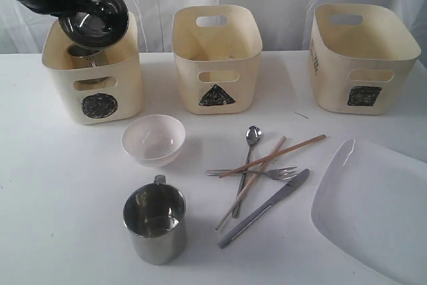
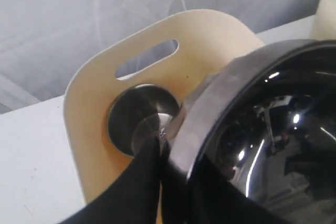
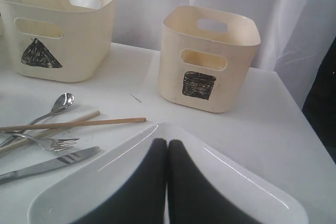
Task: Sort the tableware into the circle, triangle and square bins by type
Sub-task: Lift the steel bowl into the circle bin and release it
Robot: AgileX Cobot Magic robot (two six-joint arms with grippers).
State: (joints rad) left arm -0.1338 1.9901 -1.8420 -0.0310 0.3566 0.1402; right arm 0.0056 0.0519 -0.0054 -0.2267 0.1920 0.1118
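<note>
My left gripper (image 1: 65, 10) is shut on the rim of the steel bowl (image 1: 94, 14), which hangs tilted over the circle bin (image 1: 93, 91). A steel mug (image 1: 83, 53) lies inside that bin. In the left wrist view the bowl (image 2: 262, 129) fills one side, with my fingers (image 2: 149, 166) pinching its edge above the mug (image 2: 137, 116). My right gripper (image 3: 168, 142) is shut and empty, raised near the white plate (image 3: 236, 182). On the table lie the white bowl (image 1: 153, 139), a second mug (image 1: 155, 221), spoon (image 1: 252, 137), fork (image 1: 267, 173), knife (image 1: 267, 206) and chopsticks (image 1: 273, 157).
The triangle bin (image 1: 217, 65) stands in the middle and the square bin (image 1: 363, 65) at the right, both against a white curtain. The plate (image 1: 373, 205) reaches the table's front right corner. The right arm does not show in the exterior view.
</note>
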